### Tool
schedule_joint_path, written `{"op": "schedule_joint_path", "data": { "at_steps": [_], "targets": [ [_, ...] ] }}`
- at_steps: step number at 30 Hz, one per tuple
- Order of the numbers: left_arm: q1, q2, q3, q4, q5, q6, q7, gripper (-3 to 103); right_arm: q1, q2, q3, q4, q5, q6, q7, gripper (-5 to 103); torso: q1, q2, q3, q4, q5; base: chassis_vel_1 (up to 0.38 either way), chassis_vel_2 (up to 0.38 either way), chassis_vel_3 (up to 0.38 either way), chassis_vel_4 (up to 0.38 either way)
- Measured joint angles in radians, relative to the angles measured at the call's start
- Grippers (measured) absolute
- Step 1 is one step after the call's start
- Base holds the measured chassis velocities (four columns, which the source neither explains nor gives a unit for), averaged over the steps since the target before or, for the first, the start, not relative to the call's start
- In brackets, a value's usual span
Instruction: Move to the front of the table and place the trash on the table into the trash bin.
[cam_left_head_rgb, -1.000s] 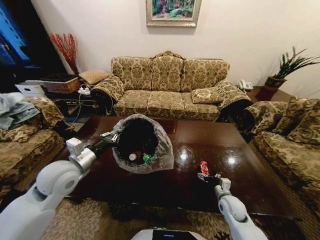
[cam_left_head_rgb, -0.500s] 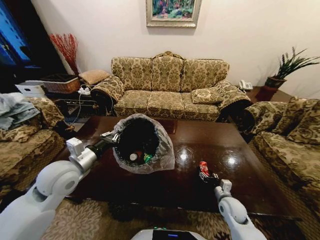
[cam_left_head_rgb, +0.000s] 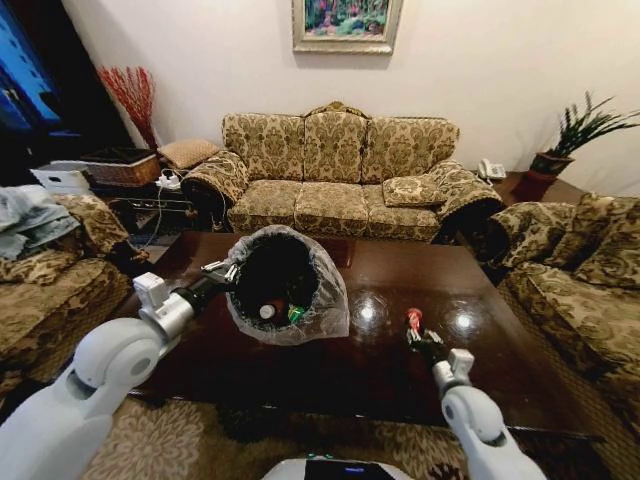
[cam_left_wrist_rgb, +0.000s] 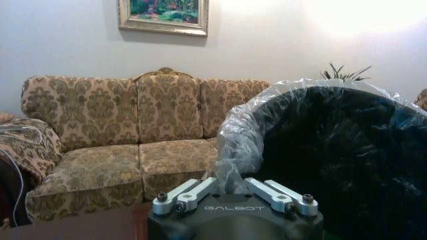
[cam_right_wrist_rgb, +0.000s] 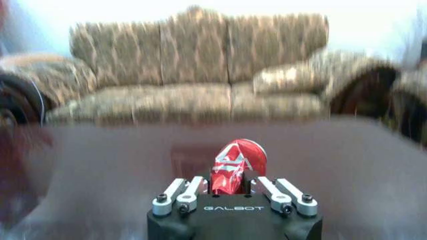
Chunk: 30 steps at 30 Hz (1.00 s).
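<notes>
My left gripper (cam_left_head_rgb: 229, 274) is shut on the rim of the trash bin (cam_left_head_rgb: 285, 285), a black bin with a clear liner, and holds it tilted above the left half of the table (cam_left_head_rgb: 500, 370). Inside the bin lie a white-capped small bottle (cam_left_head_rgb: 265, 312) and a green wrapper (cam_left_head_rgb: 294, 315). In the left wrist view the fingers (cam_left_wrist_rgb: 180, 192) pinch the bag-covered rim of the bin (cam_left_wrist_rgb: 333, 165). My right gripper (cam_left_head_rgb: 420, 338) is shut on the crushed red can (cam_left_head_rgb: 413, 320), held just above the table right of the bin. The right wrist view shows the can (cam_right_wrist_rgb: 237, 162) upright between the fingers (cam_right_wrist_rgb: 177, 192).
A patterned sofa (cam_left_head_rgb: 340, 175) stands behind the table, with armchairs at the left (cam_left_head_rgb: 50, 290) and right (cam_left_head_rgb: 580, 280). A woven basket (cam_left_head_rgb: 122, 165) sits on a side table at the back left, a potted plant (cam_left_head_rgb: 575, 135) at the back right. A patterned rug (cam_left_head_rgb: 180, 440) lies below the table's front edge.
My right gripper has risen with the red can, which now sits a little higher and farther right over the table. The left arm and the bin have stayed nearly still.
</notes>
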Motion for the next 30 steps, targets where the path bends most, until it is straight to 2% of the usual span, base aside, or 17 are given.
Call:
{"op": "schedule_joint_path", "data": {
  "at_steps": [2, 5, 10, 12, 13, 14, 15, 16, 17, 18, 20, 21, 23, 25, 26, 28, 30],
  "targets": [
    [-0.002, 0.001, 0.001, 0.001, -0.002, 0.000, 0.000, 2, 0.014, -0.017, 0.001, 0.031, 0.012, -0.008, 0.015, 28, 0.000, 0.000, 0.000, 0.0000, 0.0001, 0.000, 0.000, 0.000, 0.000],
    [-0.006, 0.003, 0.000, 0.001, -0.010, 0.000, 0.001, 2, 0.063, -0.092, 0.010, 0.162, 0.098, -0.060, 0.068, 28, 0.000, 0.000, 0.000, 0.0001, 0.0002, 0.000, 0.000, 0.000, 0.000],
    [-0.003, 0.006, -0.001, -0.002, -0.011, 0.000, 0.003, 2, 0.106, -0.178, 0.037, 0.294, 0.198, -0.102, 0.080, 28, 0.000, 0.000, 0.000, 0.0001, -0.0002, 0.000, 0.000, 0.000, 0.000],
    [-0.004, 0.012, 0.002, -0.001, -0.011, 0.002, 0.004, 2, 0.140, -0.254, 0.045, 0.363, 0.282, -0.117, 0.089, 28, 0.000, 0.000, 0.000, -0.0001, 0.0002, 0.000, 0.000, 0.000, 0.000],
    [-0.010, 0.025, 0.013, 0.002, -0.011, 0.006, 0.004, 2, 0.191, -0.339, 0.045, 0.406, 0.382, -0.123, 0.095, 28, 0.000, 0.000, 0.000, -0.0002, 0.0001, 0.000, 0.000, 0.000, 0.000],
    [-0.010, 0.025, 0.013, 0.002, -0.011, 0.006, 0.004, 2, 0.191, -0.339, 0.045, 0.406, 0.382, -0.123, 0.095, 28, 0.000, 0.000, 0.000, -0.0002, 0.0001, 0.000, 0.000, 0.000, 0.000],
    [-0.016, 0.038, 0.022, 0.006, -0.011, 0.009, 0.004, 2, 0.236, -0.396, 0.037, 0.425, 0.451, -0.122, 0.103, 28, 0.000, 0.000, 0.000, -0.0001, -0.0003, 0.000, 0.000, 0.000, 0.000],
    [-0.033, 0.076, 0.042, 0.017, -0.019, 0.012, 0.000, 2, 0.331, -0.487, 0.003, 0.447, 0.560, -0.117, 0.126, 28, 0.000, 0.000, 0.000, 0.0000, 0.0000, 0.000, 0.000, 0.000, 0.000],
    [-0.048, 0.099, 0.055, 0.027, -0.028, 0.015, -0.002, 2, 0.384, -0.530, -0.020, 0.454, 0.611, -0.110, 0.141, 28, 0.000, 0.000, 0.000, 0.0005, 0.0000, 0.000, 0.000, 0.000, 0.000],
    [-0.048, 0.099, 0.055, 0.027, -0.028, 0.015, -0.002, 2, 0.384, -0.530, -0.020, 0.454, 0.611, -0.110, 0.141, 28, 0.000, 0.000, 0.000, 0.0005, 0.0000, 0.000, 0.000, 0.000, 0.000],
    [-0.113, 0.177, 0.099, 0.065, -0.073, 0.041, -0.005, 2, 0.543, -0.663, -0.085, 0.461, 0.748, -0.086, 0.137, 28, 0.000, 0.000, 0.000, 0.0000, -0.0004, 0.000, 0.000, 0.000, 0.000],
    [-0.130, 0.201, 0.110, 0.080, -0.091, 0.053, -0.002, 2, 0.602, -0.691, -0.123, 0.461, 0.771, -0.080, 0.122, 28, 0.000, 0.000, 0.000, -0.0003, -0.0006, 0.000, 0.000, 0.000, 0.000],
    [-0.138, 0.215, 0.115, 0.088, -0.100, 0.058, 0.000, 2, 0.637, -0.708, -0.151, 0.460, 0.783, -0.073, 0.112, 28, 0.000, 0.000, 0.000, -0.0005, -0.0004, 0.000, 0.000, 0.000, 0.000],
    [-0.157, 0.270, 0.133, 0.126, -0.129, 0.070, 0.010, 2, 0.770, -0.732, -0.287, 0.447, 0.855, -0.050, 0.031, 28, 0.000, 0.000, 0.000, 0.0000, -0.0002, 0.000, 0.000, 0.000, 0.000],
    [-0.157, 0.270, 0.133, 0.126, -0.129, 0.070, 0.010, 2, 0.770, -0.732, -0.287, 0.447, 0.855, -0.050, 0.031, 28, 0.000, 0.000, 0.000, 0.0000, -0.0002, 0.000, 0.000, 0.000, 0.000],
    [-0.197, 0.311, 0.180, 0.164, -0.148, 0.071, 0.010, 2, 0.851, -0.714, -0.372, 0.414, 0.934, -0.039, -0.077, 28, 0.000, 0.000, 0.000, 0.0004, 0.0003, 0.000, 0.000, 0.000, 0.000],
    [-0.245, 0.322, 0.233, 0.183, -0.157, 0.071, 0.008, 2, 0.899, -0.690, -0.419, 0.398, 0.963, -0.047, -0.107, 28, 0.000, 0.000, 0.000, 0.0002, 0.0001, 0.000, 0.000, 0.000, 0.000]
  ]
}}
